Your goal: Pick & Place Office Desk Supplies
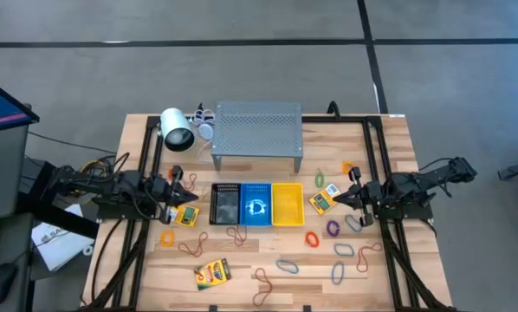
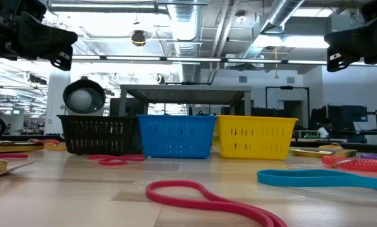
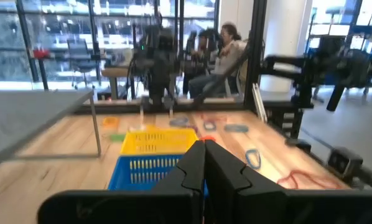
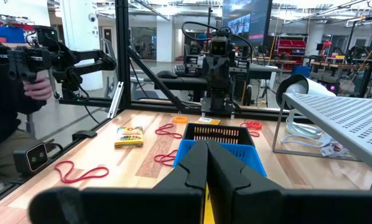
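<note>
Rubber bands lie loose on the wooden table: a brown one (image 1: 192,247), an orange one (image 1: 312,238), a purple one (image 1: 333,228), a blue one (image 1: 288,265) and others. Crayon boxes (image 1: 321,203) lie flat at the near middle (image 1: 212,273), by the left arm (image 1: 187,215) and by the right arm. My left gripper (image 1: 184,185) (image 3: 204,146) hovers shut at the table's left, pointing level toward the baskets. My right gripper (image 1: 346,198) (image 4: 206,144) hovers shut at the right, facing it. Neither holds anything.
A black basket (image 1: 225,204), a blue basket (image 1: 256,204) and a yellow basket (image 1: 287,204) stand in a row mid-table. Behind them stands a grey perforated shelf (image 1: 257,128), with a white cylinder (image 1: 176,128) to its left. A person sits beyond the table in the left wrist view.
</note>
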